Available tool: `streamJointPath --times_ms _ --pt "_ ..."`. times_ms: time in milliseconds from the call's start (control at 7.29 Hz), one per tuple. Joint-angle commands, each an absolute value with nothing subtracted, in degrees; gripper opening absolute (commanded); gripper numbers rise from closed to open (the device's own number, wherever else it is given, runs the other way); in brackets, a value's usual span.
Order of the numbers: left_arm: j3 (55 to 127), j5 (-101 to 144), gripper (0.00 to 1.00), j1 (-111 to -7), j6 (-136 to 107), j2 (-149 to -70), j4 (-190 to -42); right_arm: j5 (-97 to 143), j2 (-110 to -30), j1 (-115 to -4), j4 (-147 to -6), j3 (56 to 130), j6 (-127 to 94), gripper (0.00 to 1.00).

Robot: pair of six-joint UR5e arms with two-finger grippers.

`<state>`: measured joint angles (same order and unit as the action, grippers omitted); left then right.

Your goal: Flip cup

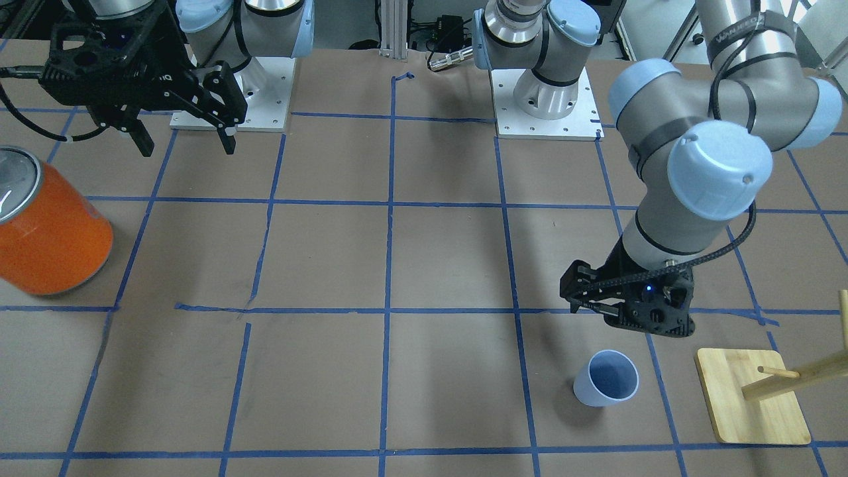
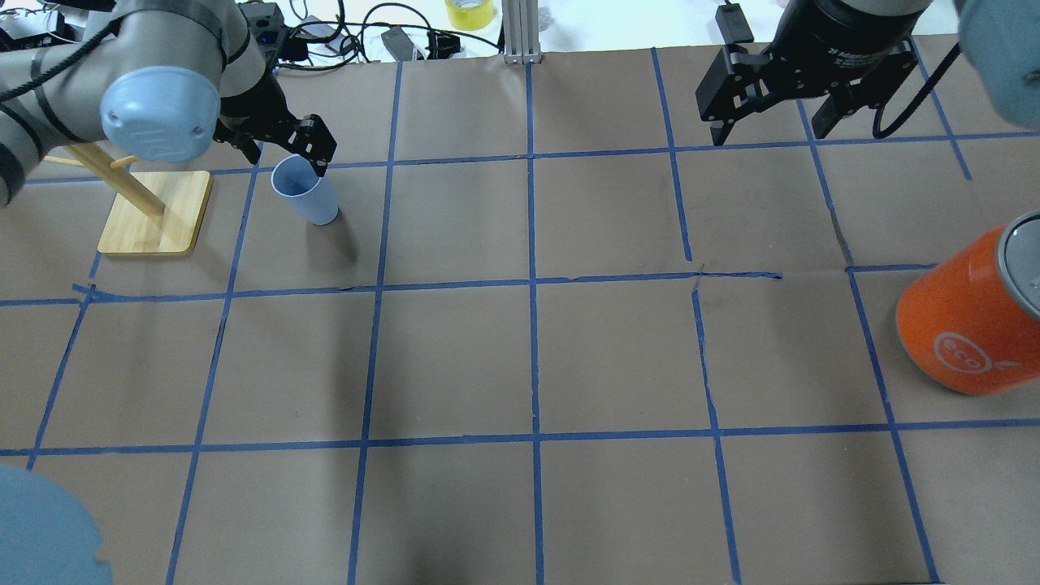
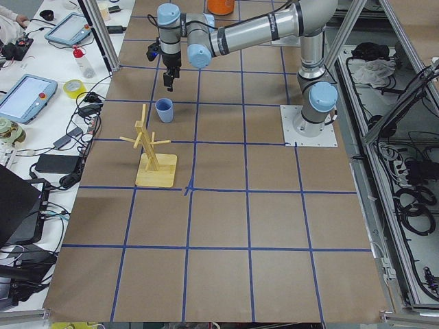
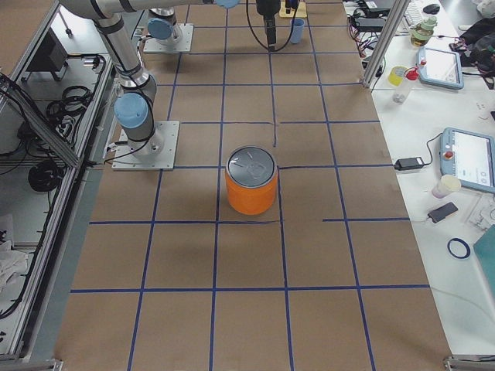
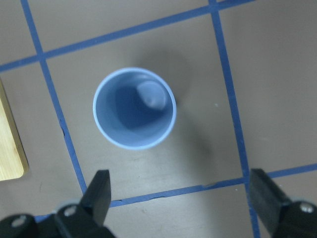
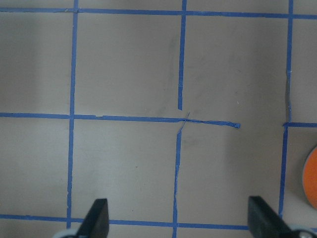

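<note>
The cup (image 1: 606,379) is small and pale blue. It stands upright with its mouth up on the brown table, and also shows in the overhead view (image 2: 302,191) and in the left wrist view (image 5: 134,108). My left gripper (image 2: 284,154) hangs just above the cup. It is open and empty, and its fingers (image 5: 99,193) show at the bottom of the left wrist view, clear of the cup's rim. My right gripper (image 2: 768,134) is open and empty. It hangs above the far part of the table and looks down on bare paper (image 6: 179,220).
A large orange can (image 2: 967,325) with a silver top stands on my right side of the table. A wooden peg rack on a board (image 2: 154,213) stands just left of the cup. Blue tape lines grid the table. Cables and a tape roll lie beyond the far edge.
</note>
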<state>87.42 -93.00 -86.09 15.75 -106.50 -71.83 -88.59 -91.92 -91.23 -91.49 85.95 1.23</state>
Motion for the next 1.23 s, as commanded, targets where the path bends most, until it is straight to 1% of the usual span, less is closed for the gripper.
streamJointPath --times_ms 0,137,274,548,1097 --pt "87.1 -91.06 1.0 -88.4 8.67 -99.87 -77.67 -88.59 -91.93 -91.23 -91.49 85.96 1.23 1.0" --pt "87.01 -91.49 1.0 -89.72 5.83 -96.97 -78.74 -88.59 -91.93 -91.23 -91.49 85.96 1.23 1.0" --pt "87.1 -91.67 1.0 -90.08 3.89 -94.16 -83.01 -88.59 -91.93 -91.23 -91.49 85.96 1.23 1.0" --pt "88.76 -91.58 1.0 -90.26 1.67 -91.59 -83.49 -88.59 -91.93 -91.14 -91.49 85.96 1.23 1.0" --pt "89.21 -92.9 1.0 -90.26 1.32 -90.35 -82.71 -88.51 -92.63 -91.14 -91.49 85.96 1.23 1.0"
